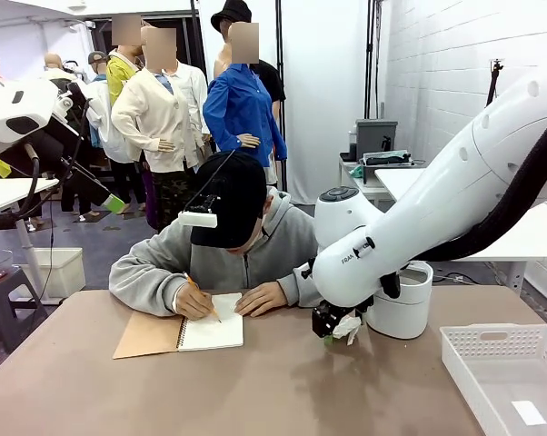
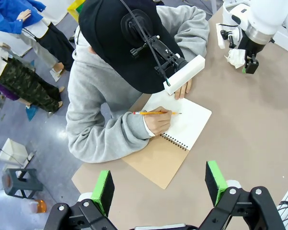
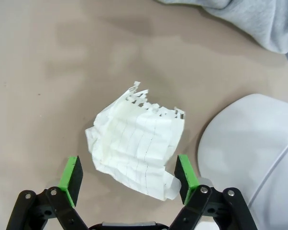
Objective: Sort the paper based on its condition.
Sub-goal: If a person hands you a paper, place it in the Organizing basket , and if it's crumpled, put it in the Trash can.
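1. Right gripper (image 3: 129, 173): low over the table (image 1: 283, 391), pointing down. Its fingers are spread wide, with one green pad (image 3: 72, 172) on each side of the crumpled paper (image 3: 134, 143).
2. Crumpled paper: a white, lined sheet, creased and lumpy, with a torn fringe along one edge. It lies on the tan table between the right gripper's fingers. One pad is just beside its edge and the other stands a little apart. No squeeze shows.
3. Front view: the same paper (image 1: 349, 327) sits at the right gripper's tips (image 1: 337, 329), just in front of a white round tub (image 1: 402, 309).
4. White basket (image 1: 505, 372): on the table at the robot's right, apart from the tub. A small flat white piece lies on its floor, but it is too small to tell what it is.
5. Left gripper (image 2: 159, 187): high above the table with fingers released and nothing between the pads.
6. Person: seated at the far side, bent over an open notebook (image 2: 182, 122) with its brown cover folded out. One hand (image 2: 158, 122) holds a pencil (image 2: 156, 113) on the page and the other hand (image 1: 260, 298) rests at the page's edge.
7. The notebook lies well to the left of the crumpled paper.
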You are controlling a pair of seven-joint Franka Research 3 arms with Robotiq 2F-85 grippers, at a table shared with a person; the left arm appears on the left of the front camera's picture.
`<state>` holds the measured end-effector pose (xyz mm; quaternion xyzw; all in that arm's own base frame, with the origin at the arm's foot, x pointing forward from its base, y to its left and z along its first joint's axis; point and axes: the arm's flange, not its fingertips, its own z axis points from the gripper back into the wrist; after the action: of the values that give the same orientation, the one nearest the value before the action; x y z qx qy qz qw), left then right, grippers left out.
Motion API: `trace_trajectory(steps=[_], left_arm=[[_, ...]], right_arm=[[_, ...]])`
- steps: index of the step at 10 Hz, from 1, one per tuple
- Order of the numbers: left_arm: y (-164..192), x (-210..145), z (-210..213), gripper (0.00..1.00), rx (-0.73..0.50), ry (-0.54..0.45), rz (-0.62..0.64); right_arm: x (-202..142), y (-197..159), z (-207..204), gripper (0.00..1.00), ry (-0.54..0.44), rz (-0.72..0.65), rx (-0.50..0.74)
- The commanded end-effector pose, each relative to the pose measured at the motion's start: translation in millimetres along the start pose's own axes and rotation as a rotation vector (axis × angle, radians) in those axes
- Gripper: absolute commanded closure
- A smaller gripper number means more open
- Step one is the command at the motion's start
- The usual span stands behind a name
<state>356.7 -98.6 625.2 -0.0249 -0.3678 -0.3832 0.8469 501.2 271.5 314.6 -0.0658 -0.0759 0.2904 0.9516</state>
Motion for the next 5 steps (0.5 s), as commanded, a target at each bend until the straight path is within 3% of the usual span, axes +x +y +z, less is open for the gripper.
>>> trace_trajectory(steps=[1, 5], left_arm=[[1.2, -0.8, 0.0, 0.0, 0.002, 0.0, 0.002], [1.2, -0.8, 0.0, 0.0, 0.002, 0.0, 0.002]], right_arm=[[4.9, 1.9, -8.8, 0.23, -0.038, 0.02, -0.086], [6.1, 1.5, -5.2, 1.0, -0.034, 0.015, -0.075]])
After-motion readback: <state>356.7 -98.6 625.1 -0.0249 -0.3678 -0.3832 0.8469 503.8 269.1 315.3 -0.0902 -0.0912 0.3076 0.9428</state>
